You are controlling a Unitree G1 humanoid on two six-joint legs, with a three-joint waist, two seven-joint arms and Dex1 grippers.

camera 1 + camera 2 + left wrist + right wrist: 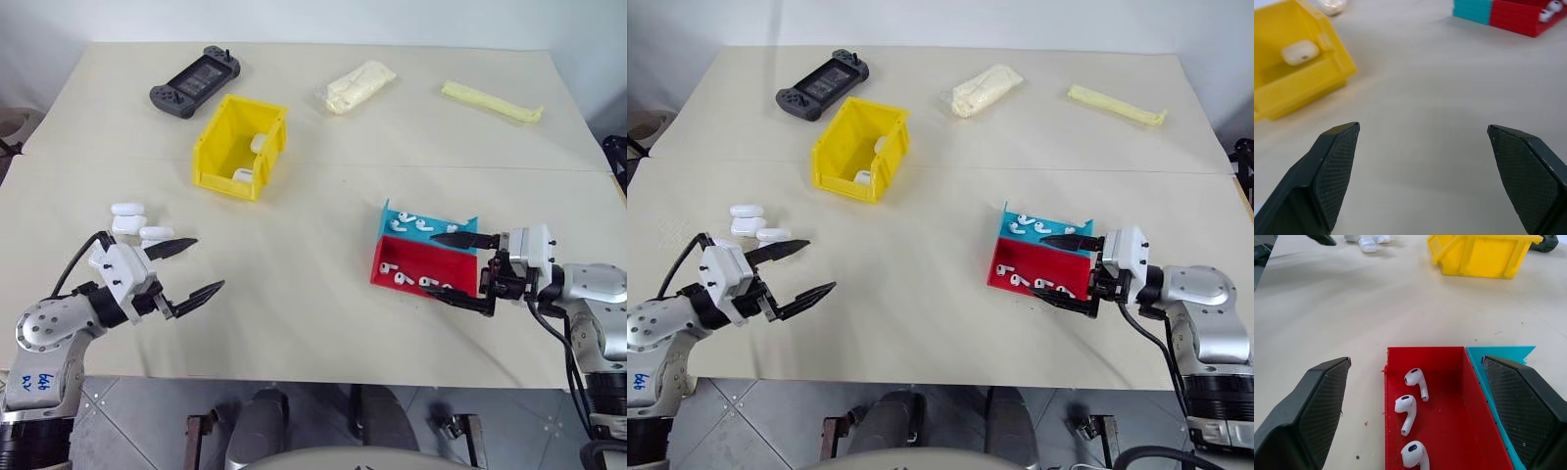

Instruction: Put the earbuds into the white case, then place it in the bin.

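We find the right tool [460,266] spread wide and empty, just beside the red tray [443,264] holding earbuds [1410,411]; the blue tray [431,217] adjoins it; the left tool [188,268] likewise gapes empty near several white cases [128,223] on the surface [313,196]; the yellow bin [240,147] stands beyond, cases inside.

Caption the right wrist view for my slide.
Open right gripper poised over the red tray holding earbuds.
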